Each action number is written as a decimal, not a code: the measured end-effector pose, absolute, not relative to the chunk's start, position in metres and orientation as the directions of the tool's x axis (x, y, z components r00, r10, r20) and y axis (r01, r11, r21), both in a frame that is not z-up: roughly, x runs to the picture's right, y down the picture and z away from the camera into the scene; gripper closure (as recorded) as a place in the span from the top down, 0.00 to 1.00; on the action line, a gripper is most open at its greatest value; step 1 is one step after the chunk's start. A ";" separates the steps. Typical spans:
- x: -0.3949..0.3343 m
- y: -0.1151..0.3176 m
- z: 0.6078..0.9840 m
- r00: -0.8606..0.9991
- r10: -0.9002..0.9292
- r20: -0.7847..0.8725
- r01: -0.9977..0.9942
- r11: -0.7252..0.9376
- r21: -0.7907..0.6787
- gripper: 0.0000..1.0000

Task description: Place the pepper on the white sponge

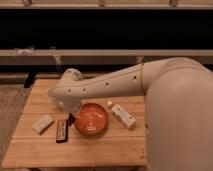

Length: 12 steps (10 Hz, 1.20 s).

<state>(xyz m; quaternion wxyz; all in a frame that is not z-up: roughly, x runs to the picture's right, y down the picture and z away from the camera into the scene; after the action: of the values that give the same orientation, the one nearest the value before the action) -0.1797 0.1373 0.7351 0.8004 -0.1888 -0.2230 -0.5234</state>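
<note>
Gripper [70,113] hung low over the table [115,146], just left of the orange bowl [92,120].
Whether its claw pinched anything I could not tell. The dark red pepper [71,119] sat at its tip, between bowl and dark bar [62,130]. The sponge [43,124] lay further left, apart. The bowl showed only its orange inside.

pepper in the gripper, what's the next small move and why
Probably carry it sideways over the dark bar toward the white sponge: the gripper holds the pepper beside the orange bowl, and the sponge lies beyond the bar.
</note>
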 end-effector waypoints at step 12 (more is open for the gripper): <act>-0.278 0.165 0.718 0.184 -0.781 0.596 0.966 0.256 0.036 0.00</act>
<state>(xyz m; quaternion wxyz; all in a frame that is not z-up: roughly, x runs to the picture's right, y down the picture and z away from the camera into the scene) -0.2785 0.1648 0.7177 0.7487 -0.1781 -0.2595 -0.5835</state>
